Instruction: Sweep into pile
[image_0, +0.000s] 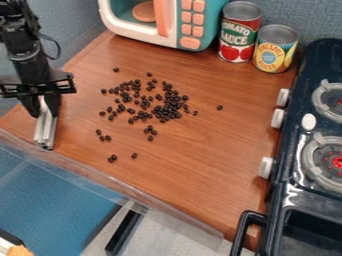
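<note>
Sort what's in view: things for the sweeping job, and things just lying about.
For the job:
- beans
- gray tool
- gripper holding it

Just lying about:
- toy microwave
- red can
- yellow can
- toy stove

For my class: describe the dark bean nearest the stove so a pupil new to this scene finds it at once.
Find the dark toy stove, then the wooden counter beside its white knobs. On that counter lies a loose scatter of dark beans. The lone bean sits out on the stove side, set apart by a gap while most others bunch together.
</note>
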